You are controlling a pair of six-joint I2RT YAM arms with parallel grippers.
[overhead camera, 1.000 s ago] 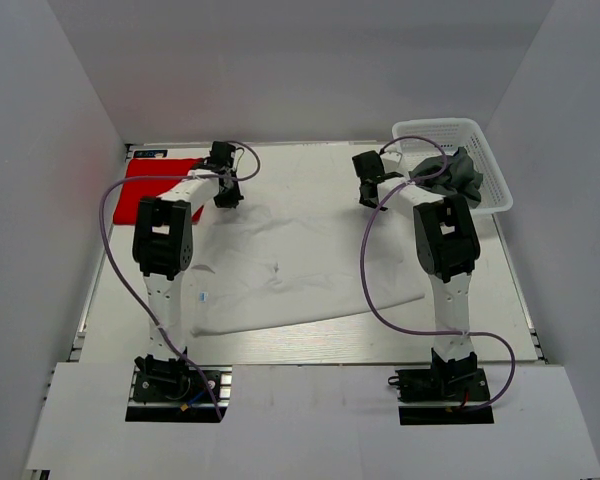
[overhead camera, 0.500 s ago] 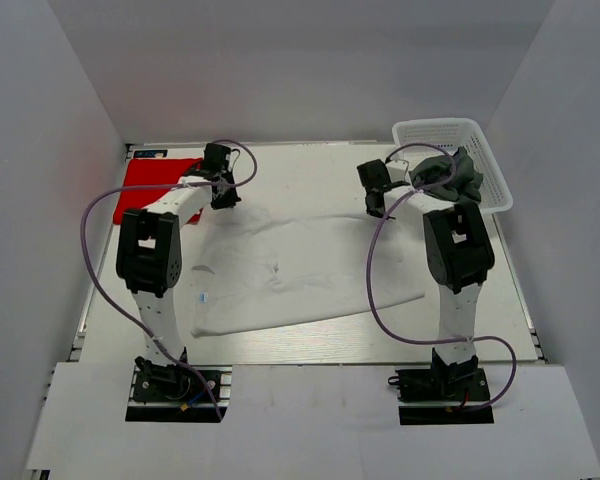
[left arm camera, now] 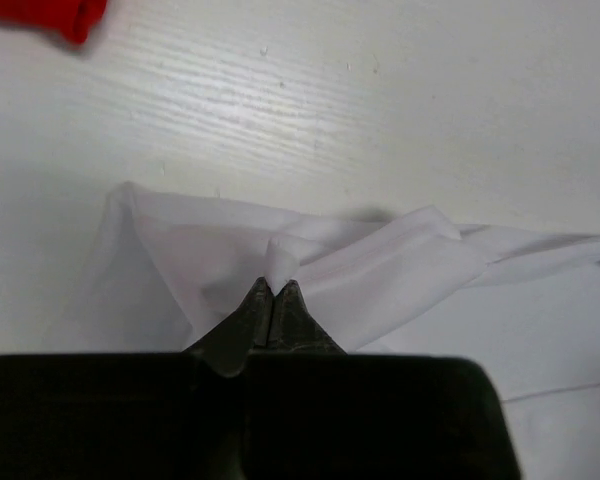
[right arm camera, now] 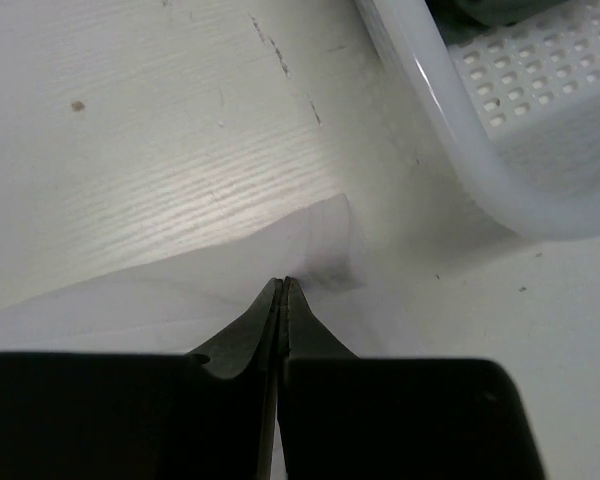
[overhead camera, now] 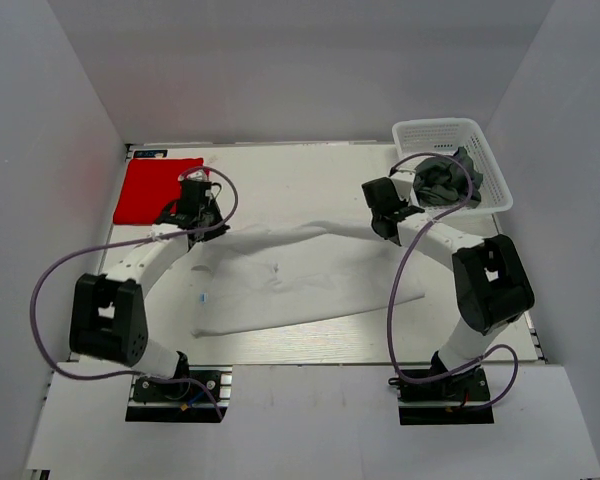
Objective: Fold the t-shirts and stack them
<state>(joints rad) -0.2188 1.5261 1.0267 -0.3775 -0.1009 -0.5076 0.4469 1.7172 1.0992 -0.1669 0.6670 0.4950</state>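
The white t-shirt (overhead camera: 300, 275) lies spread across the middle of the table, its far edge raised into a ridge between my two grippers. My left gripper (overhead camera: 202, 222) is shut on the left end of that edge; the left wrist view shows white cloth (left arm camera: 380, 270) pinched at the closed tips (left arm camera: 273, 285). My right gripper (overhead camera: 388, 228) is shut on the right end, where a corner of white cloth (right arm camera: 320, 235) sits at its closed tips (right arm camera: 283, 283). A folded red t-shirt (overhead camera: 158, 187) lies flat at the far left. The dark grey t-shirt (overhead camera: 442, 180) is bunched in the basket.
A white lattice basket (overhead camera: 450, 135) stands at the far right corner, close beside my right gripper; its rim (right arm camera: 450, 130) fills the upper right of the right wrist view. A corner of the red t-shirt (left arm camera: 40, 15) shows just beyond my left gripper. Purple cables loop from both arms.
Both arms have swung toward the near side and risen, drawing the white t-shirt's far edge with them. The right gripper has gone from open to shut on the cloth.
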